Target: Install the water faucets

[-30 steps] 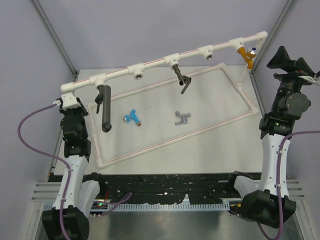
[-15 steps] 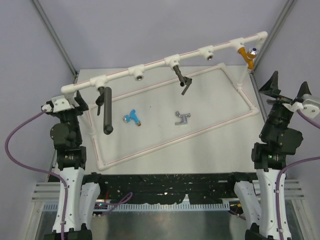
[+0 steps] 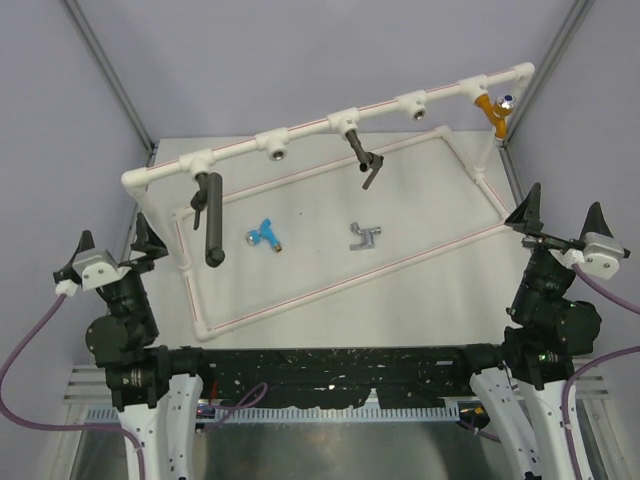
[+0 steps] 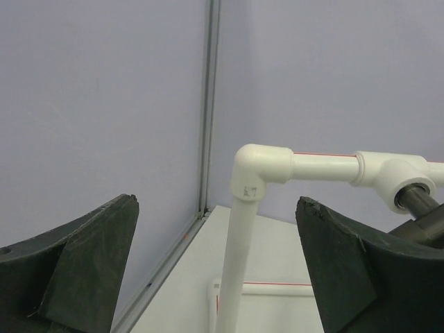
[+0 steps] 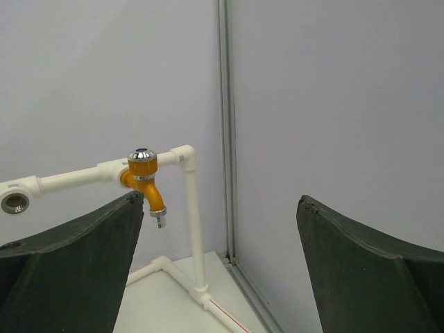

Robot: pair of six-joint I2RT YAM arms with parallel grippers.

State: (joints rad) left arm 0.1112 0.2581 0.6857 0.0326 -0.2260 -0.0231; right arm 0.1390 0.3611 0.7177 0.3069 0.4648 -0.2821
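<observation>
Counting five faucets: orange faucet (image 3: 495, 108) mounted far right on pipe (image 3: 310, 125), two dark grey ones further left | blue faucet (image 3: 265, 234), silver faucet (image 3: 365, 236) laid on table (image 3: 420, 200) | left gripper (image 3: 112, 245), right gripper (image 3: 566, 215) held spread

Robot test cell in a lab: an enclosed workbench.
Plain lilac-grey panel walls (image 3: 300, 50) close it in, joined by aluminium corner posts (image 3: 110, 72). A pale tabletop (image 3: 300, 262) carries a white pipe frame (image 3: 310, 129) set up as a practice rig. The left arm (image 3: 125, 320) and right arm (image 3: 550, 300) stand at a black slotted rail (image 3: 330, 362) on the near edge, with purple cables (image 3: 28, 335) looping from their wrists.
</observation>
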